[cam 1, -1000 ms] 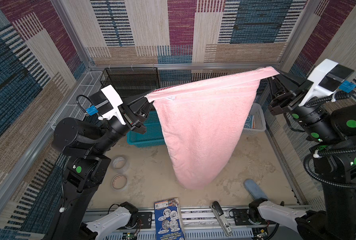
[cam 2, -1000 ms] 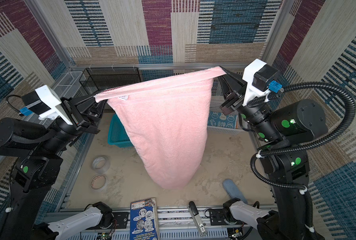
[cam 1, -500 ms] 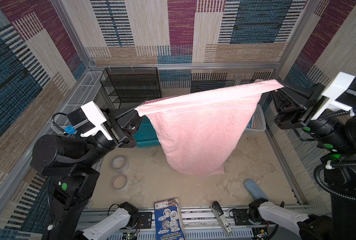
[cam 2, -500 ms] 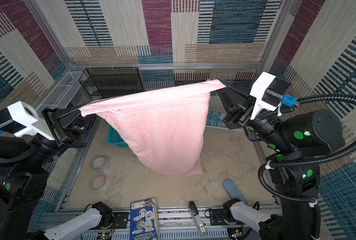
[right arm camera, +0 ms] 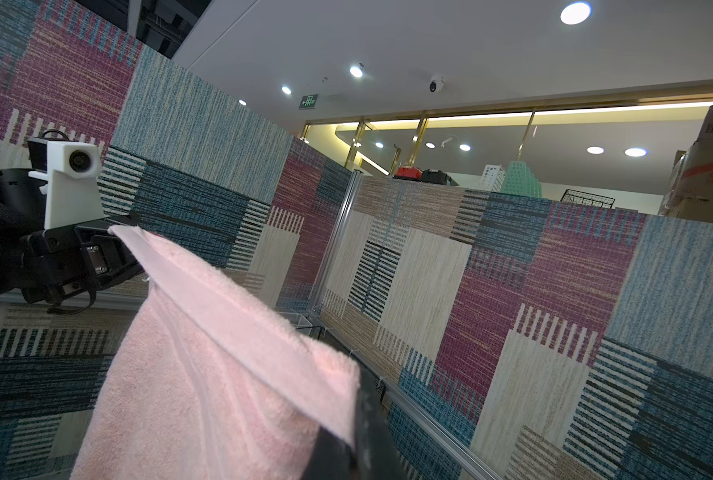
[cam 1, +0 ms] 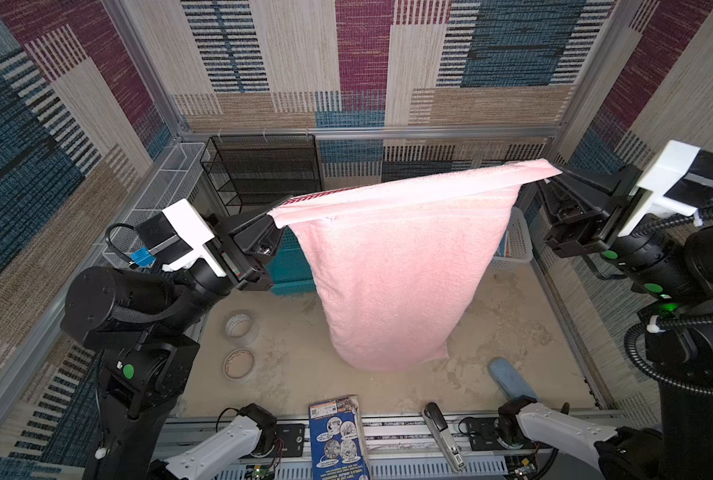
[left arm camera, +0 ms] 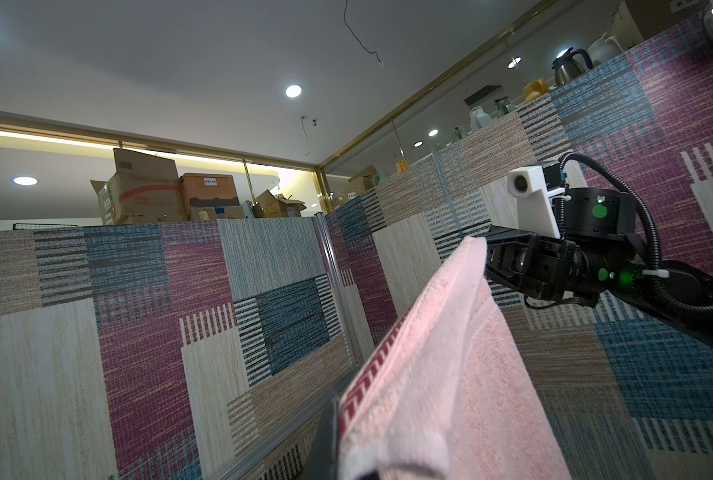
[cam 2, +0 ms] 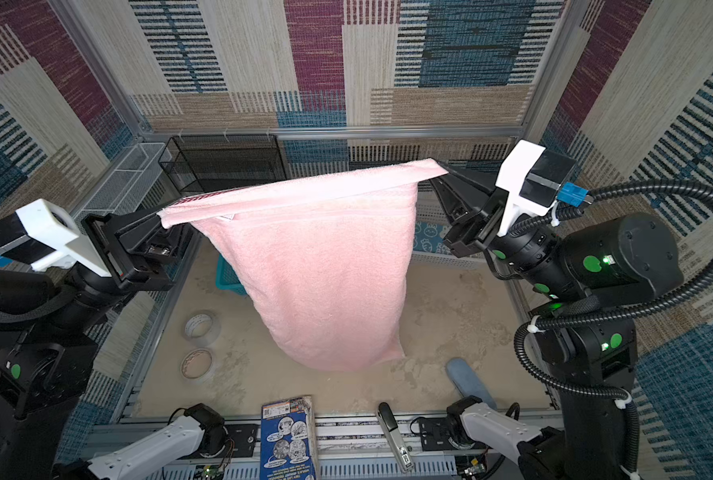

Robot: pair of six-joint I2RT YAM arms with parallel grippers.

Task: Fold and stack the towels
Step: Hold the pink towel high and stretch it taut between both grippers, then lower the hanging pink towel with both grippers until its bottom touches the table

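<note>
Since half a second ago the left arm has moved only slightly and the pink towel (cam 1: 392, 282) has dropped lower again, narrowing to a rounded bottom. It hangs in the air between the two arms, its top edge stretched taut and sloping up toward the right. The lower end is over the middle of the sandy tabletop (cam 1: 513, 316); whether it touches I cannot tell.

The left gripper (cam 1: 273, 218) is clamped on one top corner, beside the red-striped hem, and the right gripper (cam 1: 554, 176) is clamped on the other. A blue printed towel (cam 2: 429, 239) lies in the white basket (cam 1: 517, 232) behind.

Risks, as I judge them:
- Each pinch holds only a corner, so a sharp pull apart could tear one free.
- Lowering with the sides drawn in would lay the cloth bunched, spoiling the fold.
- The hem could drag onto the tape rolls (cam 1: 240, 328) nearby.
</note>
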